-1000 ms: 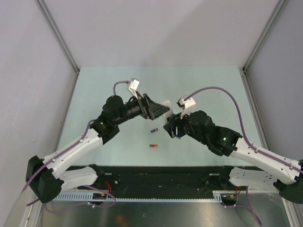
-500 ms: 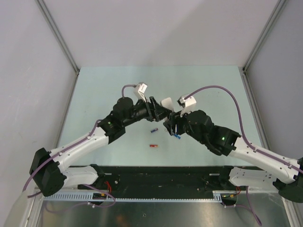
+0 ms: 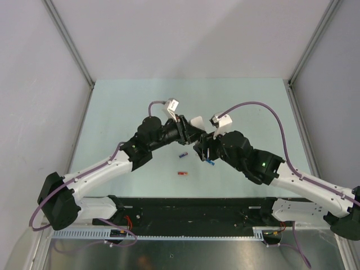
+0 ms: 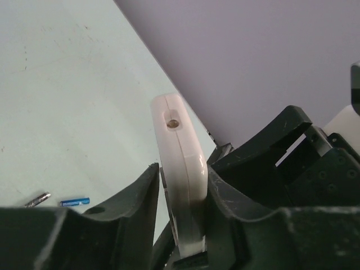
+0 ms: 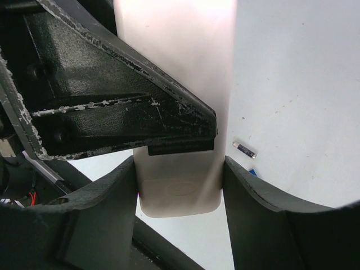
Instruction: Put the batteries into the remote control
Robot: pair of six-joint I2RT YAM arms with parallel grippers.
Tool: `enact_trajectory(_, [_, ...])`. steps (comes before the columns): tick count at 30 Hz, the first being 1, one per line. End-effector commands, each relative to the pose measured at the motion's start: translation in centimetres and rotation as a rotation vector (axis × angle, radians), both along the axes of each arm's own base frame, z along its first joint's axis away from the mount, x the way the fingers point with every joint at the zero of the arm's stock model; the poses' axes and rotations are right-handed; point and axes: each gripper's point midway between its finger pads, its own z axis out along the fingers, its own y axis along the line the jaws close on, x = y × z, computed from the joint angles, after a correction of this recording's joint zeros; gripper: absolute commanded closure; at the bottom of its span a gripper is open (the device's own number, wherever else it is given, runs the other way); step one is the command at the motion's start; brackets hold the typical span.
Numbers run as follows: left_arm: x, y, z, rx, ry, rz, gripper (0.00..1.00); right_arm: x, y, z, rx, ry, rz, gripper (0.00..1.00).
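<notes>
Clamped by left gripper [image 4: 183, 180] and right gripper [image 5: 180, 169] alike: one remote control [image 4: 179, 146]; loose on table [image 3: 112, 112], four: purple battery [image 3: 182, 154], red battery [image 3: 181, 173], blue battery [image 3: 209, 163], silver battery.

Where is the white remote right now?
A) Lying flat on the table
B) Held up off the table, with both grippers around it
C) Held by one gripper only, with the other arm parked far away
B: the remote control is raised above the table, sitting between the fingers of both the left gripper and the right gripper.
</notes>
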Motion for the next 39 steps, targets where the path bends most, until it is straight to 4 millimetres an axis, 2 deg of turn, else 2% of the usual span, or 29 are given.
enact_trajectory(1, [0.7,-0.2,2.3,-0.044,-0.054,0.023,0.64,0.2,0.8,3.4,0.099,-0.041,-0.005,0.65])
enact_trajectory(3, [0.6,-0.3,2.4,-0.049,-0.055,0.015,0.75,0.1,0.8,3.5,0.101,-0.04,-0.004,0.64])
enact_trajectory(4, [0.5,-0.3,2.2,-0.048,-0.054,0.011,0.79,0.1,0.8,3.5,0.103,-0.039,-0.004,0.54])
enact_trajectory(5, [0.5,-0.3,2.2,-0.048,-0.054,0.011,0.9,0.0,0.8,3.5,0.105,-0.039,-0.003,0.45])
enact_trajectory(6, [0.5,-0.2,2.1,-0.047,-0.055,0.012,0.95,0.1,0.7,3.6,0.108,-0.037,-0.007,0.37])
enact_trajectory(7, [0.5,-0.1,2.1,-0.047,-0.058,0.02,1.0,0.0,0.6,3.6,0.115,-0.029,-0.011,0.21])
enact_trajectory(10, [0.6,0.1,2.2,-0.045,-0.067,0.032,1.0,-0.7,0.1,4.8,0.158,-0.033,0.002,0.04])
enact_trajectory(11, [0.8,0.3,2.3,-0.046,-0.071,0.038,1.0,-1.2,-0.1,5.5,0.186,-0.034,0.019,0.01])
enact_trajectory(15, [1.6,0.9,2.8,-0.069,-0.059,0.041,1.0,-2.0,-1.1,5.6,0.21,0.004,0.036,0.0])
enact_trajectory(16, [2.2,1.4,2.8,-0.08,-0.056,0.049,1.0,-1.7,-1.6,5.3,0.207,0.018,0.017,0.0])
enact_trajectory(17, [1.8,1.3,2.9,-0.096,-0.051,0.013,1.0,-1.7,-1.7,5.0,0.221,0.041,0.016,0.0])
enact_trajectory(18, [1.8,1.4,3.8,-0.143,-0.054,-0.002,1.0,-1.7,-1.9,5.0,0.234,0.05,0.015,0.0])
enact_trajectory(19, [2.2,2.0,3.4,-0.158,-0.044,0.0,1.0,-1.5,-2.0,4.4,0.249,0.061,0.009,0.0])
enact_trajectory(20, [2.2,2.2,3.4,-0.18,-0.038,-0.012,1.0,-1.2,-2.3,4.3,0.279,0.077,0.006,0.0])
enact_trajectory(21, [1.7,2.2,4.3,-0.234,-0.037,-0.051,1.0,-1.0,-2.5,4.4,0.324,0.099,-0.005,0.0])
enact_trajectory(22, [2.0,2.8,3.3,-0.243,-0.011,-0.048,1.0,-0.9,-2.6,4.1,0.37,0.102,0.0,0.0])
enact_trajectory(24, [1.3,3.0,4.0,-0.304,-0.008,-0.099,1.0,-0.6,-2.9,4.2,0.455,0.151,0.032,0.0])
enact_trajectory(25, [1.4,3.2,3.1,-0.305,0.011,-0.102,1.0,-0.4,-2.9,4.1,0.487,0.157,0.047,0.0])
enact_trajectory(26, [1.1,3.2,2.9,-0.313,0.013,-0.12,1.0,-1.0,-2.6,4.0,0.506,0.186,0.104,0.0])
enact_trajectory(27, [0.8,3.2,3.4,-0.338,0.001,-0.138,1.0,-0.3,-3.1,4.1,0.531,0.195,0.093,0.0])
enact_trajectory(34, [-0.7,2.8,2.4,-0.358,0.034,-0.224,1.0,-0.9,-1.5,5.3,0.655,0.236,0.262,0.01])
enact_trajectory(37, [-0.9,2.8,2.3,-0.368,0.047,-0.24,1.0,-0.9,-0.4,3.9,0.651,0.296,0.305,0.08])
enact_trajectory(38, [-0.9,2.6,2.3,-0.375,0.061,-0.249,1.0,-0.8,-0.2,2.8,0.644,0.325,0.304,0.1])
enact_trajectory(39, [-0.8,2.6,2.5,-0.38,0.062,-0.254,1.0,-0.8,0.0,2.8,0.647,0.323,0.314,0.13])
